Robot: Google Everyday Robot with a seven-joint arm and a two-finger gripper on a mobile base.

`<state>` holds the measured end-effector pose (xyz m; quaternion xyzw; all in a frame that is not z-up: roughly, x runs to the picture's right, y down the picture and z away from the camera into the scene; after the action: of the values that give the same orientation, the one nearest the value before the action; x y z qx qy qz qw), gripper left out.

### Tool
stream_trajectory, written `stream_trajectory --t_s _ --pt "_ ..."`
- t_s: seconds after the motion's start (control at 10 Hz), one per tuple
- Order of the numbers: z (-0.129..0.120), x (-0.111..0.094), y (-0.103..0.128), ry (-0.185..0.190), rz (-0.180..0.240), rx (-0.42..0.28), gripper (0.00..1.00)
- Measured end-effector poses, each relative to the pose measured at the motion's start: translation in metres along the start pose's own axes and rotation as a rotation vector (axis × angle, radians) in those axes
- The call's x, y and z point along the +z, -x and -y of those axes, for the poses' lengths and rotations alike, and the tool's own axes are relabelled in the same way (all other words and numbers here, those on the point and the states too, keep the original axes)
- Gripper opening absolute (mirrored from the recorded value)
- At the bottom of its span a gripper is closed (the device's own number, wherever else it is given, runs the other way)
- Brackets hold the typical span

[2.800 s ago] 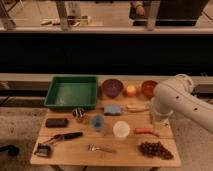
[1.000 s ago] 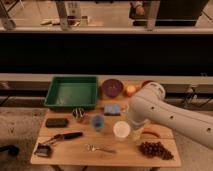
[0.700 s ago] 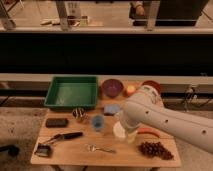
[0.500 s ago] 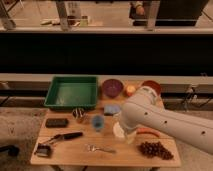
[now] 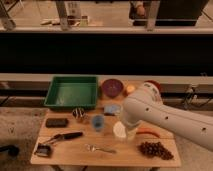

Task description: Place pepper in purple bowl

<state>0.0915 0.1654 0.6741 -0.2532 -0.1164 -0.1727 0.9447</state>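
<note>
Just beside the pepper (image 5: 149,133), the hand (image 5: 126,132) hangs well above the table (image 5: 75,150).

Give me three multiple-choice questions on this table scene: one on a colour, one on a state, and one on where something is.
1. What colour is the tray? A blue B green C white
2. The purple bowl is: A upright, without the pepper B overturned C holding the pepper
3. Where does the pepper lie? A in the tray B in the purple bowl C on the table beside the gripper
Answers: B, its walls are green; A, its opening faces up, pepper elsewhere; C, it rests on wood by the gripper, at the end of the arm.
</note>
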Motion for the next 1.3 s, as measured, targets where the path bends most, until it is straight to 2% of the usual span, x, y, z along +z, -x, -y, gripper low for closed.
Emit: stream_trajectory --t_s 0.4,0.6,0.8,1.1,1.3 --pt "-0.008 -0.012 -0.045 -0.042 -0.023 0.046 0.80" --pt "-0.014 -0.014 -0.078 -0.071 -0.036 0.066 0.80" --pt "-0.022 -0.008 -0.111 -0.085 -0.058 0.087 0.80" --pt "-0.019 0.013 -0.123 -0.080 -0.103 0.065 0.80" --pt "-0.005 0.037 -0.114 -0.072 -0.126 0.018 0.80"
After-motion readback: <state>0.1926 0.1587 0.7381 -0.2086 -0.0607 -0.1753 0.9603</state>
